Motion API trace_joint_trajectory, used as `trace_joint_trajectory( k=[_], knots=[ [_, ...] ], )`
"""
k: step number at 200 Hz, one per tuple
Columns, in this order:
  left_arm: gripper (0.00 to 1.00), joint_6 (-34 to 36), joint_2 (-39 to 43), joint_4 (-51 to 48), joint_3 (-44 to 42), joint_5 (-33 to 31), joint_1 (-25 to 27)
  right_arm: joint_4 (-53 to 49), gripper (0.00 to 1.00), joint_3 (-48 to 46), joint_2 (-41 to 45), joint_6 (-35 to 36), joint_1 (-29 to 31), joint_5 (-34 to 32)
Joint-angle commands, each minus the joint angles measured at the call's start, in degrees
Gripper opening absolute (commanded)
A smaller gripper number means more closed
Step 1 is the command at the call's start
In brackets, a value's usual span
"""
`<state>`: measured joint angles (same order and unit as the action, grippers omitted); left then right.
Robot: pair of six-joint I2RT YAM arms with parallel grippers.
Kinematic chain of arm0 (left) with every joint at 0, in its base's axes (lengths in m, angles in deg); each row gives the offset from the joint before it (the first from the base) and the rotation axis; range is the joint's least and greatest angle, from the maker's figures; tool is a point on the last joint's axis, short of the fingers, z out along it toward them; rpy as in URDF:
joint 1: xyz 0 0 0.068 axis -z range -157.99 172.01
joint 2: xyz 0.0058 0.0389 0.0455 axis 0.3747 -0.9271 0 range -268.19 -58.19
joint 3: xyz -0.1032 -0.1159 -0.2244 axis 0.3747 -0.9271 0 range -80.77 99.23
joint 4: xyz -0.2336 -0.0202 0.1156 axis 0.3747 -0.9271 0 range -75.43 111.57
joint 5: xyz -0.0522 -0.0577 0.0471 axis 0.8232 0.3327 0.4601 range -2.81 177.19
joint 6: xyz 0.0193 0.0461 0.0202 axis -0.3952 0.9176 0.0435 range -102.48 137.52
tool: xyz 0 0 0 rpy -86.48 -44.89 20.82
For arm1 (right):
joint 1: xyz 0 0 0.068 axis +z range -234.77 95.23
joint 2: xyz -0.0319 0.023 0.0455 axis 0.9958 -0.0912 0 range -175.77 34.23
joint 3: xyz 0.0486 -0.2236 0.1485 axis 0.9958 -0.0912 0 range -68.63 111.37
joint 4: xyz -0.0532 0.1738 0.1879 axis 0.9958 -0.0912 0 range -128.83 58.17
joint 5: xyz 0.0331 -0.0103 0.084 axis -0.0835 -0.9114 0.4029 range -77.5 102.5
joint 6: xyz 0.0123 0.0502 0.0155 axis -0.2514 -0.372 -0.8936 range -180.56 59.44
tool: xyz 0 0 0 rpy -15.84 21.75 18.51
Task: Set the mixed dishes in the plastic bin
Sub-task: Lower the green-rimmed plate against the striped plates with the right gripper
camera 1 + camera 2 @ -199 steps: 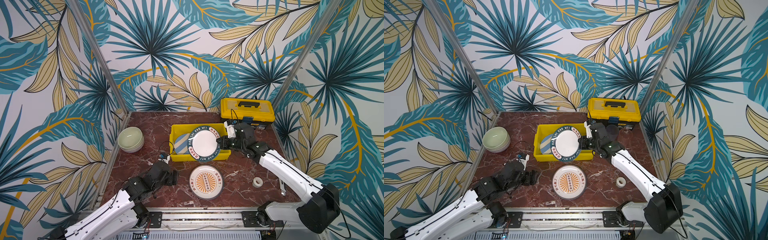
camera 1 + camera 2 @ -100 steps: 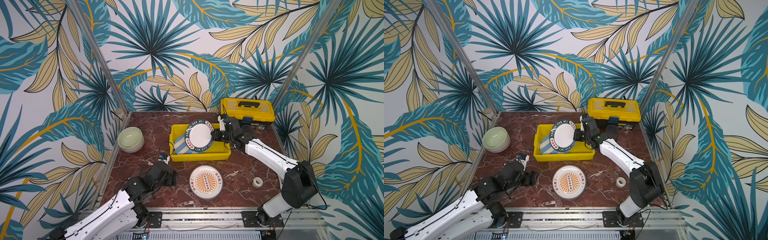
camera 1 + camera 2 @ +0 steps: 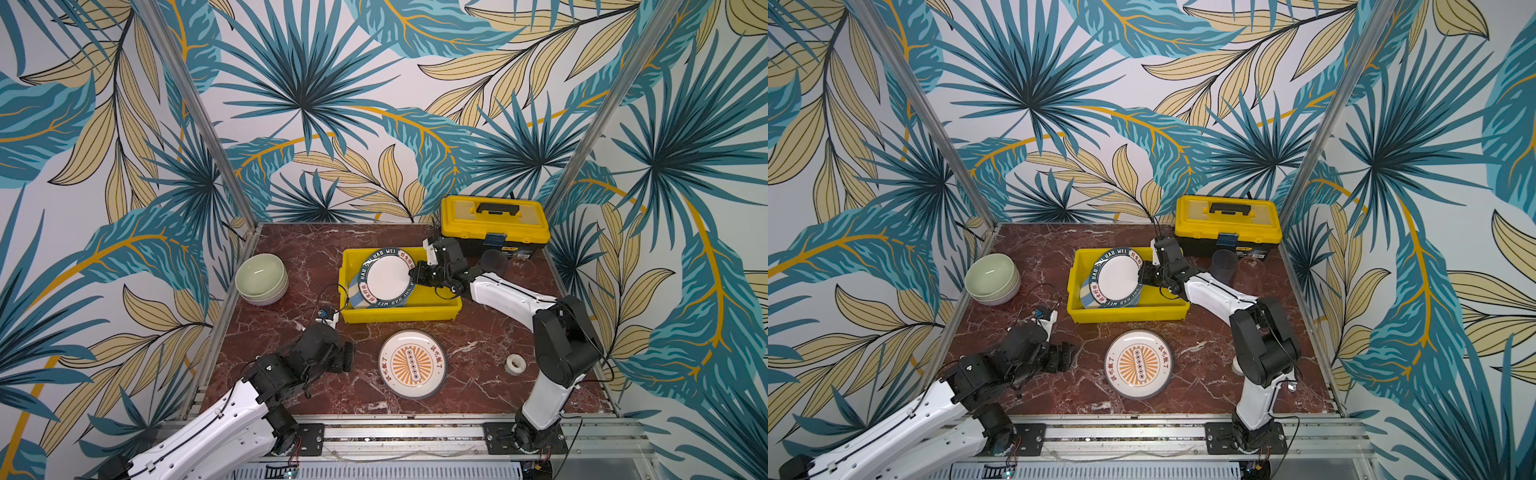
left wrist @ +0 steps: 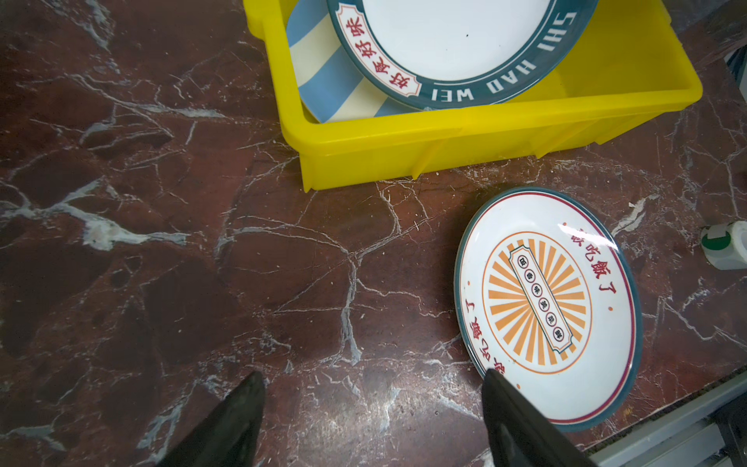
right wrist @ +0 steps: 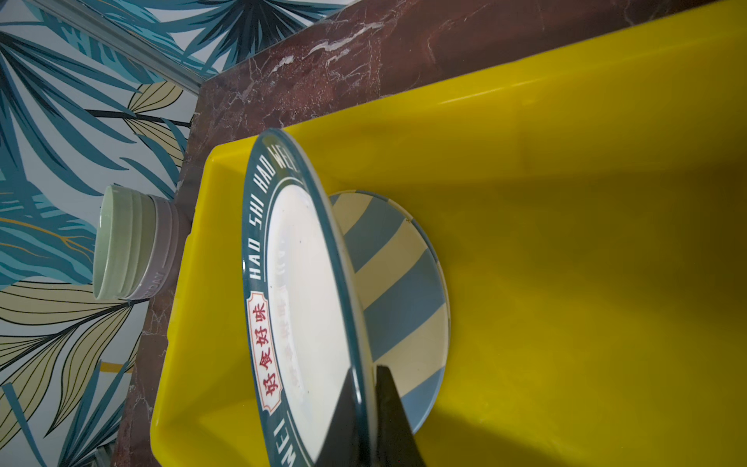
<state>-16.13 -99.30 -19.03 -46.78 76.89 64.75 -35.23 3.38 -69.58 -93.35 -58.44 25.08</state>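
We saw the lettered plate (image 3: 388, 277) tilted in the yellow bin (image 3: 399, 313), its edge clamped in the right gripper (image 3: 414, 276), over a striped plate (image 3: 354, 291). The bin's right half lay free. The left gripper (image 3: 350, 357) hung jaws apart over bare desk (image 3: 291, 249) beside the sunburst plate (image 3: 412, 363).

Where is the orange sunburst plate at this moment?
In both top views the sunburst plate lies on the table in front of the yellow bin, right of the left gripper.
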Motion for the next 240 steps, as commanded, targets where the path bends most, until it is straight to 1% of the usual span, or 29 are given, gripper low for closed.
trace_joint_trajectory(
  k=[1, 57, 132, 190, 209, 240],
  knots=[
    [0.85, 0.95, 0.69, -0.71, 1.69, -1.01, -0.29, 5.04, 0.00, 1.47, -1.05, -1.93, -0.18, 3.33],
    [0.85, 1.02, 0.94, -0.71, 1.53, -1.47, -0.28, 6.28, 0.00, 1.21, -4.35, -3.28, -0.32, 6.01],
    [0.85, 0.87, 1.29, -0.88, 1.47, -1.90, -0.25, 7.17, 0.00, 1.17, -7.42, -3.96, -0.41, 7.88],
    [0.85, 0.69, 1.29, -1.06, 1.58, -1.98, -0.29, 7.66, 0.07, 1.11, -9.15, -4.49, -0.54, 8.63],
    [0.85, 0.60, 1.33, -1.06, 1.60, -2.00, -0.29, 7.68, 0.13, 1.20, -9.48, -4.49, -0.61, 8.59],
    [0.85, 0.60, 1.29, -1.06, 1.60, -2.26, -0.29, 6.97, 0.20, 1.21, -9.75, -3.81, -0.70, 8.01]
  ],
)
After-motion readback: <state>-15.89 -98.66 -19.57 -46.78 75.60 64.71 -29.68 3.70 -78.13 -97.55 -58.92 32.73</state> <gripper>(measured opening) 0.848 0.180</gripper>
